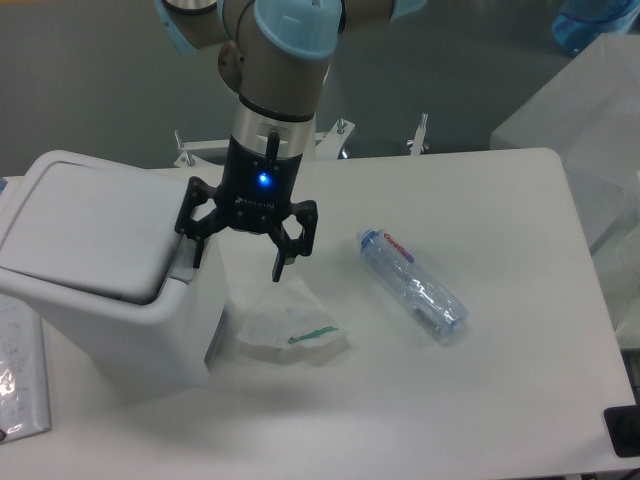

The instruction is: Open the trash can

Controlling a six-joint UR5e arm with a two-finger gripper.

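Note:
The trash can [110, 300] is a big white boxy bin at the left of the table. Its flat lid [85, 230] stands slightly raised at the front edge, with a dark gap showing under it. My gripper [238, 266] hangs open just right of the bin's front corner. Its left finger [197, 255] points down onto the grey push-button tab [183, 268], which it partly hides. The right finger [279, 266] hangs over the table with nothing between the two.
A crumpled white wrapper with a green mark [292, 325] lies just below the gripper. A clear plastic bottle [412, 285] lies on its side to the right. A plastic-wrapped item [18, 370] sits at the left edge.

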